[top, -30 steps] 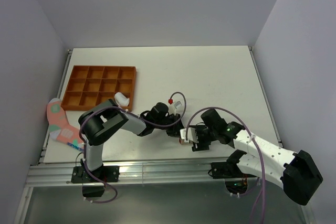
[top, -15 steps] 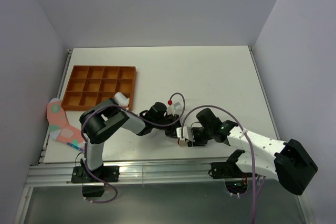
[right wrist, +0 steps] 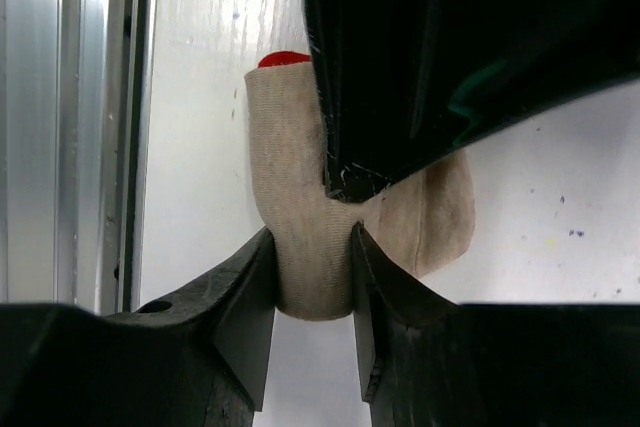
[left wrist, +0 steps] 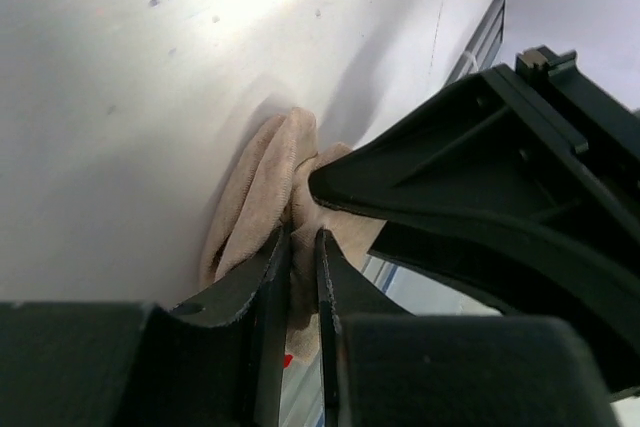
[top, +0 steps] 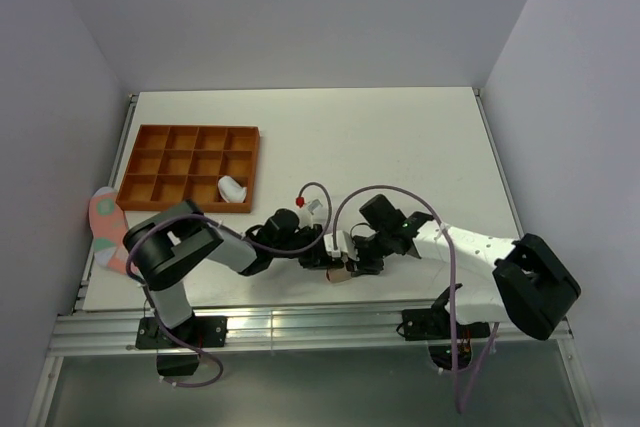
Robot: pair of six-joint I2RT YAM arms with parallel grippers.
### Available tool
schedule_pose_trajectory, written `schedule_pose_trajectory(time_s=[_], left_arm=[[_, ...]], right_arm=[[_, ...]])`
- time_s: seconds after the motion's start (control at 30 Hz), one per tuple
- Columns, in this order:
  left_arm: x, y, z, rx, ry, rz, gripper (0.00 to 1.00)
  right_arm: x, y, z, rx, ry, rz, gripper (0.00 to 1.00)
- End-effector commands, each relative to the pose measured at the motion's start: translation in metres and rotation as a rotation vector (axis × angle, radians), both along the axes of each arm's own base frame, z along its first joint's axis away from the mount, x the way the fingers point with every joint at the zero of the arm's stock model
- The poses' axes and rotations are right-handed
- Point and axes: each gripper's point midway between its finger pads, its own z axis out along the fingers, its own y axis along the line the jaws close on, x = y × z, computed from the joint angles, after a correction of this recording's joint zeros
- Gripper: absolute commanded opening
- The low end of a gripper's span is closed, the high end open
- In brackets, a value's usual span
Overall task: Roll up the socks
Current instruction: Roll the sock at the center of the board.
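step: roll beige sock (right wrist: 290,147) | left fingers (left wrist: 268,287): pinching its fold | right fingers (right wrist: 245,297): clamped on its bend | tip: keep tension, turn slowly

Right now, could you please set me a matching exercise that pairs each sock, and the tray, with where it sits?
Things:
1. beige sock
2. white sock
3. pinkish-red spotted sock
4. orange tray

Places:
A. lying at the left edge of the table
B. standing on the left half of the table, beyond the arms
C. pinched by the left gripper and the right gripper
D. in the tray's near right corner compartment

Pairs: 1-C, 2-D, 3-A, 4-B
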Motion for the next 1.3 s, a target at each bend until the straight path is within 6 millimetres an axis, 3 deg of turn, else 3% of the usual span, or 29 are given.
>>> schedule_pose_trajectory(time_s=[0.0, 0.27, 0.43, 0.47, 0.57, 0.77, 0.97, 1.13, 1.27], left_arm=[[-0.005, 0.049, -0.05, 0.209, -0.002, 0.118, 0.2], [0.022, 0.066, -0.016, 0.132, -0.173, 0.299, 0.2], [0.032, 0.072, 0.017, 0.087, -0.317, 0.36, 0.2], [0.028, 0.073, 0.018, 0.11, -0.346, 0.346, 0.2], [0.028, 0.072, 0.045, 0.074, -0.445, 0.347, 0.22], [0.017, 0.063, 0.069, 0.074, -0.592, 0.272, 0.23], [0.008, 0.047, 0.071, 0.154, -0.701, 0.173, 0.25], [0.012, 0.032, 0.07, 0.199, -0.761, 0.121, 0.3], [0.013, 0.019, 0.052, 0.253, -0.775, 0.06, 0.33]], right_arm=[[-0.012, -0.017, -0.006, -0.089, 0.112, -0.012, 0.15], [-0.011, -0.018, -0.008, -0.128, 0.224, 0.009, 0.16], [-0.013, -0.024, -0.011, -0.174, 0.343, 0.015, 0.18], [-0.007, -0.019, -0.006, -0.162, 0.349, 0.013, 0.18], [-0.004, -0.021, -0.009, -0.198, 0.431, -0.003, 0.19], [0.01, -0.018, -0.004, -0.229, 0.536, -0.05, 0.19], [0.019, -0.017, -0.009, -0.296, 0.634, -0.088, 0.2], [0.027, -0.016, -0.014, -0.321, 0.643, -0.118, 0.2], [0.029, -0.015, -0.014, -0.327, 0.644, -0.13, 0.2]])
